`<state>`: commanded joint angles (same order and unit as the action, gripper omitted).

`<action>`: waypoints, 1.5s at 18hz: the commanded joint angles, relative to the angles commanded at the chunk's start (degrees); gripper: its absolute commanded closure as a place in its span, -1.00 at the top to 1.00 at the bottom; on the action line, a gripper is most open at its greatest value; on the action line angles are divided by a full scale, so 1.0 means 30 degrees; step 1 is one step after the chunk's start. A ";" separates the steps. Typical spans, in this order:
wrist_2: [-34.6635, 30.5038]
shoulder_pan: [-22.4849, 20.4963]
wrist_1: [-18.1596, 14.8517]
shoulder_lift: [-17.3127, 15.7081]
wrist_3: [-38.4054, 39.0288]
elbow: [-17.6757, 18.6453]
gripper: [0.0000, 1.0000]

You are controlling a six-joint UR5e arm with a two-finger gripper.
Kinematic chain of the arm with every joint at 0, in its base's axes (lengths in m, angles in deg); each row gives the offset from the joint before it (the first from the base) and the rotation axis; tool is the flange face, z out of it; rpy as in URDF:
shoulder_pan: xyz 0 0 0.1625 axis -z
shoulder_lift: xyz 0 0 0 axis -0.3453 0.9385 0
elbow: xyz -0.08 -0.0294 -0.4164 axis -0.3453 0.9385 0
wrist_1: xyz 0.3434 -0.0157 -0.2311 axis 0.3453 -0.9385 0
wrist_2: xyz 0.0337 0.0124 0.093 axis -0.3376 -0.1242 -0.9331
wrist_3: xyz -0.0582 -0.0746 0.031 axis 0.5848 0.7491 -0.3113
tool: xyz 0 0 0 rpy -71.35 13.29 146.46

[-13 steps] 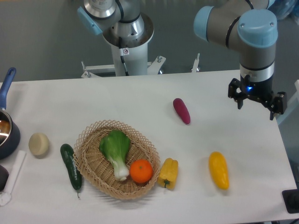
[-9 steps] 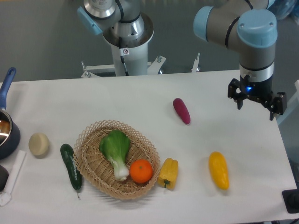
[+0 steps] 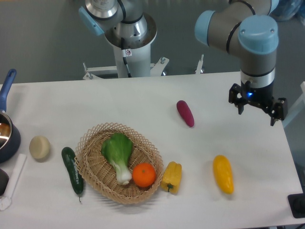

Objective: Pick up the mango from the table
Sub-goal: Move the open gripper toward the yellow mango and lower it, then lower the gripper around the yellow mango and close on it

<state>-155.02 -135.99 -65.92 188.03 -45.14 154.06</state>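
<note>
Mango [image 3: 223, 173]: lies on the table [image 3: 143, 105] near the front right, right of the yellow pepper [image 3: 171, 177].
Gripper [image 3: 257, 106]: hangs above the table's right side, fingers spread, holding nothing, well apart from the mango.

A robotics lab set up as a mock kitchen: a grey-and-blue jointed robot arm [image 3: 255, 38] rises from a metal pedestal [image 3: 131, 40] behind a large white rectangular table [image 3: 119, 105], against a plain grey wall [image 3: 43, 38]
</note>
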 joint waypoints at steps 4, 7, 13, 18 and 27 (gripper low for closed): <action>-0.0029 0.0411 0.0181 0.0731 0.2906 0.0000 1.00; 0.0000 0.0792 0.0181 0.1259 0.3990 -0.0029 1.00; -0.0029 0.1816 0.0909 0.3249 0.7944 -0.0614 1.00; 0.0203 0.1819 0.1674 0.4306 0.9706 -0.1317 1.00; 0.1055 0.2023 0.2495 0.6151 1.0557 -0.1669 1.00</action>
<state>-151.86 -129.92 -58.44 206.48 -13.47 149.05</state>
